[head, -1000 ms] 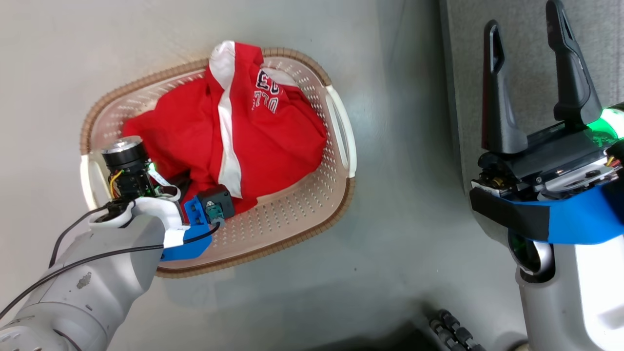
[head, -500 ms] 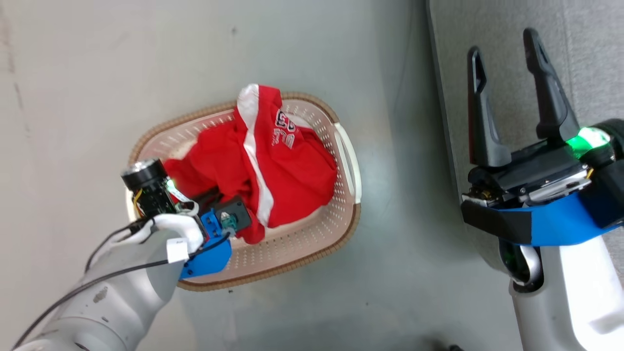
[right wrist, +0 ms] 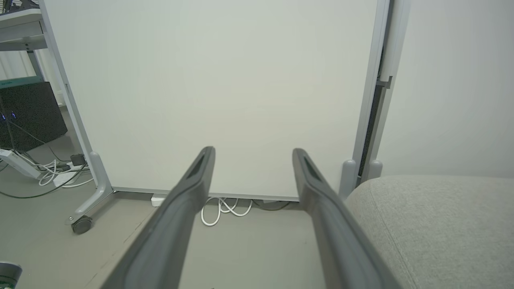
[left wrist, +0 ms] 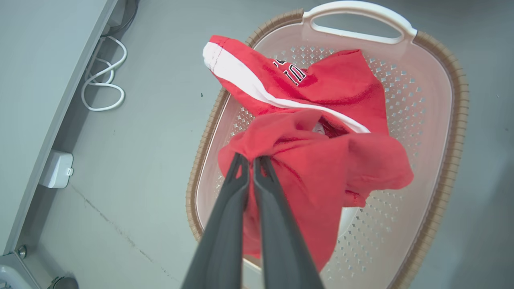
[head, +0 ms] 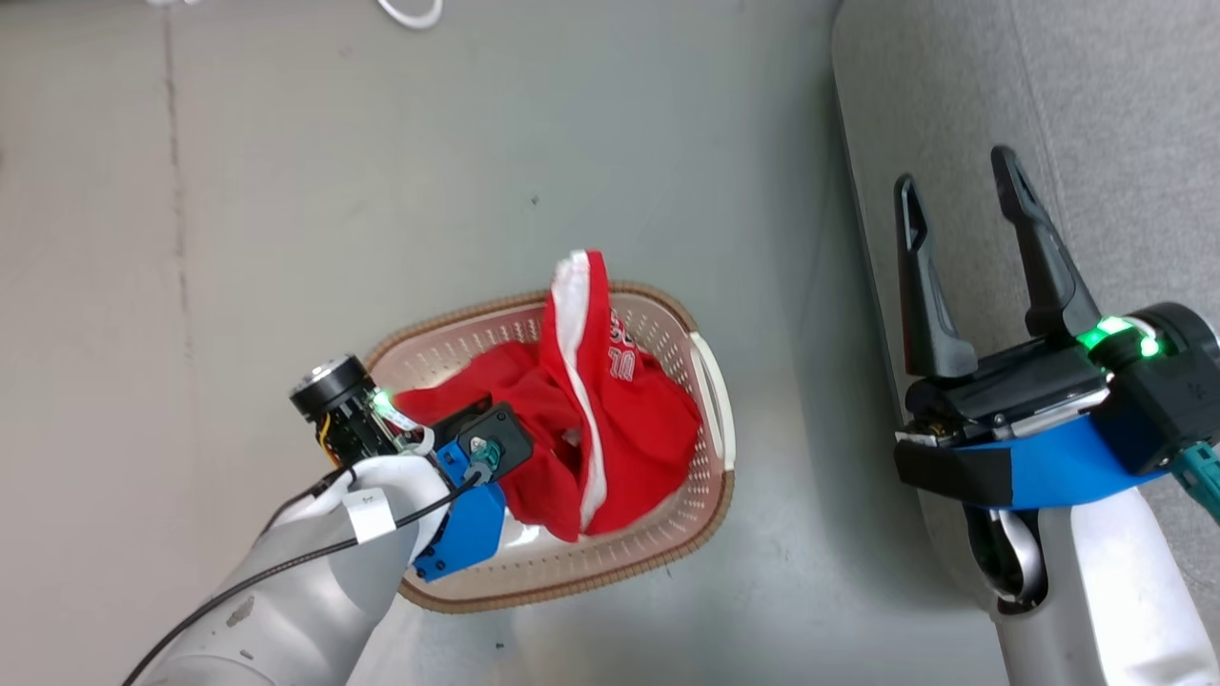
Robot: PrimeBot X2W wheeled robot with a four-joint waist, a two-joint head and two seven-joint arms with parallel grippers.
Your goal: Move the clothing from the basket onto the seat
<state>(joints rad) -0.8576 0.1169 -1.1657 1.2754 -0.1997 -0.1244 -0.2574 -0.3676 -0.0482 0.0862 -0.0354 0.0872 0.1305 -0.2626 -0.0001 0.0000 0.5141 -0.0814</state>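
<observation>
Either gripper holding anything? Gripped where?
Left gripper is shut on a bunched fold of the red clothing, over the basket. Right gripper is open, holding nothing.

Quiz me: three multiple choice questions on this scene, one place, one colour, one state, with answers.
1. In the head view, the seat lies on which side of the basket? A) right B) left C) beneath it
2. The stripe on the clothing is: A) blue B) white C) yellow
3. The left hand is: A) open over the floor B) shut on the clothing C) shut on a basket handle
Answers: 1 A, the grey cushion runs along the right edge; 2 B, a white band crosses the red fabric; 3 B, its fingers pinch a red fold.
</observation>
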